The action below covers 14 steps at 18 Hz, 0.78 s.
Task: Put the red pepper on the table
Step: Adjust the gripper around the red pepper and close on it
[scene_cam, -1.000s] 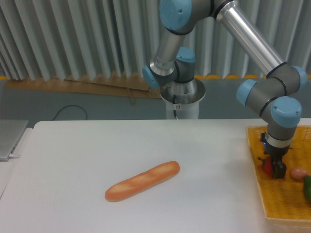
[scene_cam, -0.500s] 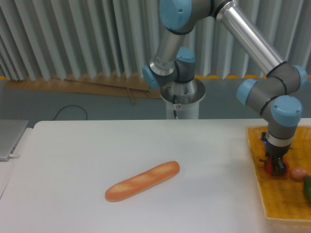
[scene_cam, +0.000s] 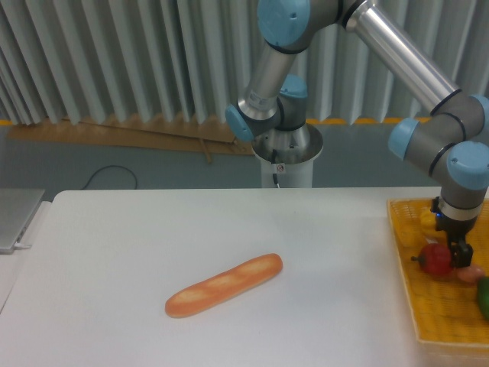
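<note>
Camera view, left to right. Bench (scene_cam: 114, 252), white, broad. Baguette (scene_cam: 224, 285) lies diagonally near its middle, well apart from everything else. Far right: yellow woven basket tray (scene_cam: 405, 260) at the bench edge. Red pepper (scene_cam: 437, 259) sits in the tray near its left rim, stem pointing left. Claw (scene_cam: 460, 252) hangs just beside the pepper's right flank, touching or nearly so; cannot tell whether its fingers are spread or pressed together, and no pinch on the pepper shows. A pinkish item (scene_cam: 469, 274) and green vegetable (scene_cam: 484, 297) crowd just right. Risk, as I judge: an off-centre grasp on glossy, rounded skin may squirt the pepper sideways, or clip the tray rim on carry-out.
</note>
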Motion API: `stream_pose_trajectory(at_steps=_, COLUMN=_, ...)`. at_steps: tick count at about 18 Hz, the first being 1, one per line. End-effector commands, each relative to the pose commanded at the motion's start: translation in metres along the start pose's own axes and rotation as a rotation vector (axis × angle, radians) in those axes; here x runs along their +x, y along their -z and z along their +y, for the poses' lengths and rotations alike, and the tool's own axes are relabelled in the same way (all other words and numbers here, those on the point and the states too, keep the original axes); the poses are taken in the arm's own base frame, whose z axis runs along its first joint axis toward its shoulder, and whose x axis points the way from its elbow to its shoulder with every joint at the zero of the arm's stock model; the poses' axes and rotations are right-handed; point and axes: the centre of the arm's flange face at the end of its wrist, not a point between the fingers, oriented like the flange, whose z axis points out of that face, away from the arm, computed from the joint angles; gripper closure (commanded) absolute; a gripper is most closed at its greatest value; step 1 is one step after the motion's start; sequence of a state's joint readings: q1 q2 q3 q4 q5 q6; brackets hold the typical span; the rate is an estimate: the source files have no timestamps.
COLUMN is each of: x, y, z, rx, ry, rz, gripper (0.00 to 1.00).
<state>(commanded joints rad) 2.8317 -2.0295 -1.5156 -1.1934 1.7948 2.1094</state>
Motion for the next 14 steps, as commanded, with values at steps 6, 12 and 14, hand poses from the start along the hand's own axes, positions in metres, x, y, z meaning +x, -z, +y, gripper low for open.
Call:
stream_pose_trajectory(at_steps=6, x=-0.007, y=-0.001, z=-0.011, rx=0.001, ry=0.012, rz=0.000, gripper=0.00)
stream_pose_trajectory(at_steps=12, x=-0.016, y=-0.002, z=-0.030, rx=0.000, ry=0.016, rz=0.001, gripper=0.00)
stream_pose_trajectory(at_steps=14, x=-0.016, y=-0.003, z=-0.030, rx=0.001, ry=0.027, rz=0.002, gripper=0.00)
